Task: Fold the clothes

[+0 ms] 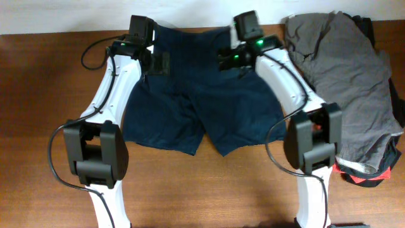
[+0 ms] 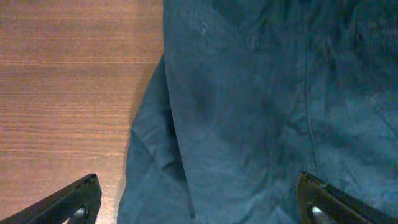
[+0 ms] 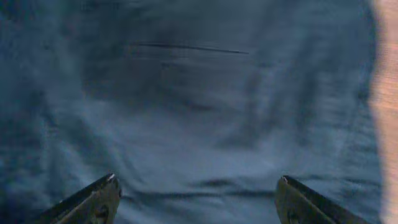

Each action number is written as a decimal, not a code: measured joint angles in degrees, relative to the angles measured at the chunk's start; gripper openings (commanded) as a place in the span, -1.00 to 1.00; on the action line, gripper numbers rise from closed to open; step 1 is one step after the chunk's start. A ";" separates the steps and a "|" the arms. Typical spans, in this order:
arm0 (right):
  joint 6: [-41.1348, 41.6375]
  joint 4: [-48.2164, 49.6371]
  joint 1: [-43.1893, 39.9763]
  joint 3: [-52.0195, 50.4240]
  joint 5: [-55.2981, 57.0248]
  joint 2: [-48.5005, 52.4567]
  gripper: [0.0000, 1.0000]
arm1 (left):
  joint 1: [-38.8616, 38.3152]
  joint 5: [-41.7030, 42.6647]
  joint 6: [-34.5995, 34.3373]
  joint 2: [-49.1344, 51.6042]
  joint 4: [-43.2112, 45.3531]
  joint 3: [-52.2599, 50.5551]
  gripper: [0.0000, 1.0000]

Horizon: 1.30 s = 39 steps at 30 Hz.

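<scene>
The dark navy-blue shorts point(image 1: 190, 101) lie flat on the wooden table, waistband at the far edge, both legs toward me. My left gripper point(image 1: 143, 43) hovers over the shorts' left waist corner; in the left wrist view its jaws point(image 2: 199, 202) are wide open over the fabric edge point(image 2: 249, 112). My right gripper point(image 1: 245, 39) is over the right waist corner; in the right wrist view its jaws point(image 3: 198, 199) are wide open above the cloth point(image 3: 199, 106). Neither holds anything.
A crumpled grey garment point(image 1: 348, 76) lies at the right of the table, over a red-and-black item point(image 1: 364, 176) at its near end. Bare wood point(image 2: 68, 93) lies left of the shorts. A white wall strip runs along the far edge.
</scene>
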 measured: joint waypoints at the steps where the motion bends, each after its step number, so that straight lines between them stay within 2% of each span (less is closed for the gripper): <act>1: -0.04 0.15 1.05 0.00 -0.04 0.33 0.68 | 0.37 0.31 -0.11 0.00 0.17 0.00 0.98; 7: -0.59 -2.05 7.06 -0.04 -1.05 1.55 0.68 | 4.63 2.58 -0.33 0.00 -0.48 0.00 0.99; 16: -1.11 3.23 11.82 -0.04 3.13 2.23 0.79 | 10.38 6.40 -0.52 0.00 -1.03 0.00 0.98; 23: -0.59 4.04 3.93 -0.04 5.73 2.91 0.74 | 9.97 7.87 -0.52 0.00 -1.05 0.00 0.98; 28: -1.31 6.75 -5.33 -0.04 5.99 4.26 0.57 | 9.99 7.93 -0.52 0.00 -0.98 0.00 0.98; 34: -3.54 9.22 -7.61 -0.04 7.23 7.06 0.50 | 9.97 7.93 -0.52 0.00 -0.98 0.00 0.98; 39: -4.46 10.45 -7.61 -0.07 7.69 10.45 0.35 | 9.99 7.93 -0.52 0.00 -0.96 0.00 0.98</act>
